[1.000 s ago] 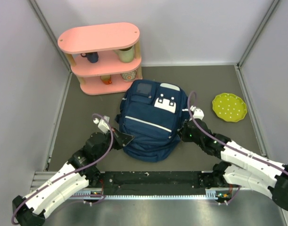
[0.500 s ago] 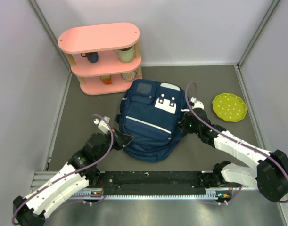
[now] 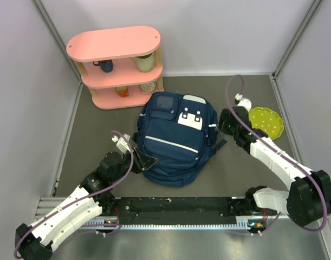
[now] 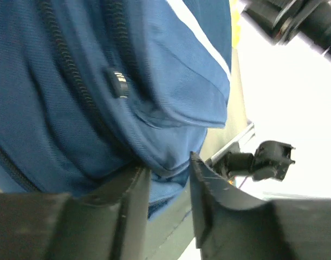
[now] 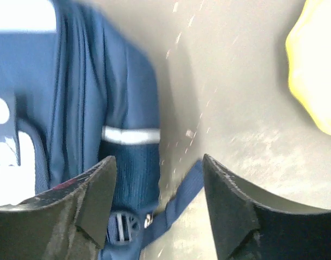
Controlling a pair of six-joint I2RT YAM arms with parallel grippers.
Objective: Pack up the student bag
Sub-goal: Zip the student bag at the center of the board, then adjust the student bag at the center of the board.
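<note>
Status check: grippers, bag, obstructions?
Left gripper narrow around student bag near edge, grip unclear. Right gripper open beside bag, above its strap. Green plate beside right gripper.

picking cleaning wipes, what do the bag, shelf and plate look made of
Bag: woven synthetic fabric, likely nylon or polyester; fine weave, soft folds and zips show in the left wrist view.
Shelf: probably painted wood or board; flat matte pink tiers, pale posts.
Plate: glazed ceramic or plastic, can't tell; smooth lime surface with pale dots.

A pink shelf stands at the far left of the table, holding a dark mug and a pale cup. A yellow-green plate lies at the right.
</note>
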